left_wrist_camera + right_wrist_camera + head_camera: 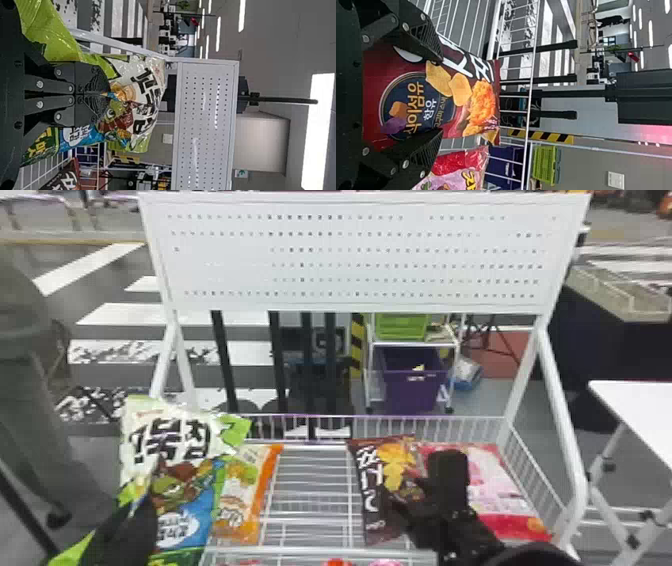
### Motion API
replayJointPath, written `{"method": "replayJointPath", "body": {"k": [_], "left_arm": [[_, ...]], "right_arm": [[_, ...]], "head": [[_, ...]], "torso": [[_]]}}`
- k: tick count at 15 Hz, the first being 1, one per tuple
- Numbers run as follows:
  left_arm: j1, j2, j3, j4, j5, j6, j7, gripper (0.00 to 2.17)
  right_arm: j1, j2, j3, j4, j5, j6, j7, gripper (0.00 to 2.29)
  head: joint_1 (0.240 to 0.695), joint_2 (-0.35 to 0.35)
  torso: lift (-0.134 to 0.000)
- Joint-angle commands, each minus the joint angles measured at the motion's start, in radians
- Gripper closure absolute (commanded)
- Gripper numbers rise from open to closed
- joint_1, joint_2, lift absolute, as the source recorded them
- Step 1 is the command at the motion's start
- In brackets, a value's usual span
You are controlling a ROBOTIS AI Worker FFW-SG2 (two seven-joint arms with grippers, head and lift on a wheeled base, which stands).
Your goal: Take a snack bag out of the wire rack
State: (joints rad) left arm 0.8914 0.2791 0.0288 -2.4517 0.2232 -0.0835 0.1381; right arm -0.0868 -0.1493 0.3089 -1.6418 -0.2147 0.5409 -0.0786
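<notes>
Head view peers down-forward from above, wrist views outward from close behind left end effector [142,502] and right end effector [422,480], sharing the rack [312,490].

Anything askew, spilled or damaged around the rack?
Only the white-and-green snack bag: it's buckled and creased where the left gripper pinches its front, probably just from the grip. No spill or tear that I can see.
</notes>
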Motion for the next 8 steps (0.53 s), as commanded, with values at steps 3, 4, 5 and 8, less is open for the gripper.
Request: {"method": "replayJointPath", "body": {"k": [3, 4, 5, 8], "left_arm": [[-0.017, 0.000, -0.001, 0.011, 0.005, 0.006, 0.000, 2.14], [-0.019, 0.002, -0.001, 0.014, 0.007, 0.003, 0.000, 2.14], [-0.020, 0.002, -0.003, 0.014, 0.007, 0.006, 0.000, 2.14], [-0.020, 0.002, -0.006, 0.014, 0.002, 0.006, 0.003, 2.14]], "right_arm": [[-0.002, 0.002, 0.006, -0.018, -0.003, 0.051, -0.020, 2.25], [0.004, 0.000, 0.006, -0.029, -0.008, 0.057, -0.024, 2.25], [0.009, 0.000, 0.006, -0.038, -0.009, 0.063, -0.024, 2.25], [0.019, -0.003, 0.006, -0.058, -0.014, 0.066, -0.030, 2.25]], "head": [[0.499, 0.000], [0.499, 0.000], [0.499, 0.000], [0.499, 0.000]], "torso": [[0.000], [0.000], [0.000], [0.000]]}}
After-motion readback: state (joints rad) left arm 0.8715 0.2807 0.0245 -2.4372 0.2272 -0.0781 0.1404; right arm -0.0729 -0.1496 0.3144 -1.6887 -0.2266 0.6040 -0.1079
